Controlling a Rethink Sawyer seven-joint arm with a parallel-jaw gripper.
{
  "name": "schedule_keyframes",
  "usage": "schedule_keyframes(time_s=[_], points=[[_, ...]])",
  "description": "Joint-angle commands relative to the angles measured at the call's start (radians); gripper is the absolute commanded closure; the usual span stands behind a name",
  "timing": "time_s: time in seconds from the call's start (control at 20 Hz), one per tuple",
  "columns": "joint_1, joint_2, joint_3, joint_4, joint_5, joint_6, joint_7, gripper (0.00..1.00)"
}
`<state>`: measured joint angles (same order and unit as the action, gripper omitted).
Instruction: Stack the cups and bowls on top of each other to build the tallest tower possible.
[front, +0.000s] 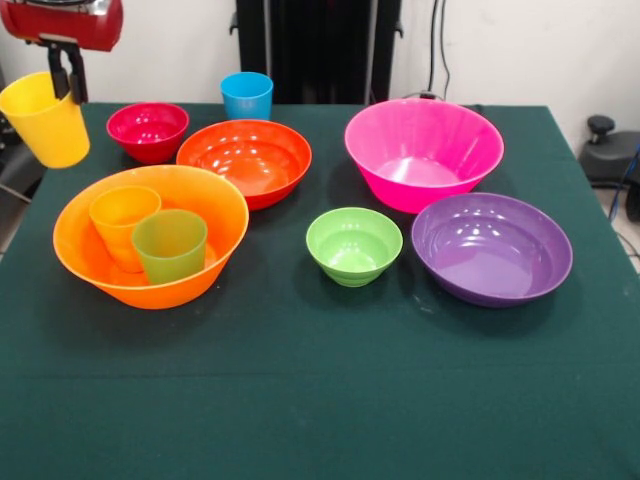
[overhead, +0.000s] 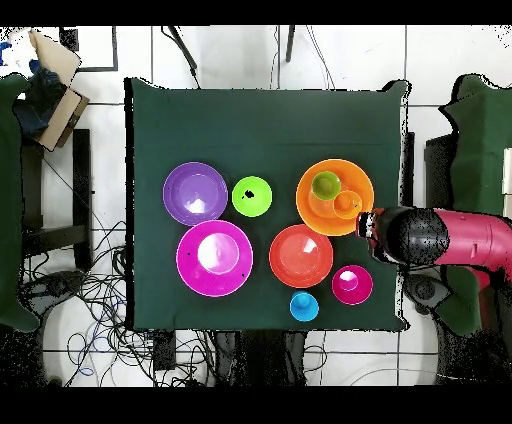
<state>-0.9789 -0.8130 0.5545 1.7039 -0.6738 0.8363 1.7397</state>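
You have barely begun: the large glossy orange plastic bowl (front: 150, 235) holds only the orange tumbler (front: 122, 222) and green tumbler (front: 170, 245). Five bowls and the blue cup (front: 247, 95) sit apart on the dark green cloth (front: 320, 400). The gripper (front: 67, 78) pinches the yellow cup (front: 45, 120), raised beyond the table's edge; white wall behind.

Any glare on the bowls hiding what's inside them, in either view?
Front view: soft highlights streak the purple bowl and red-orange bowl, but both interiors read clearly. Overhead view: a bright white patch washes out the pink bowl's centre, a smaller one the purple bowl's.
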Motion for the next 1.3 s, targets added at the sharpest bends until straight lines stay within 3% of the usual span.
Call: schedule_keyframes(time_s=[0.05, 0.8, 1.3], points=[[0.065, 0.040, 0.014, -0.030, 0.003, 0.070, -0.110, 1.00], [0.145, 0.076, -0.018, -0.011, 0.020, 0.016, 0.014, 1.00], [0.193, 0.047, -0.054, 0.007, 0.050, 0.017, 0.078, 1.00]])
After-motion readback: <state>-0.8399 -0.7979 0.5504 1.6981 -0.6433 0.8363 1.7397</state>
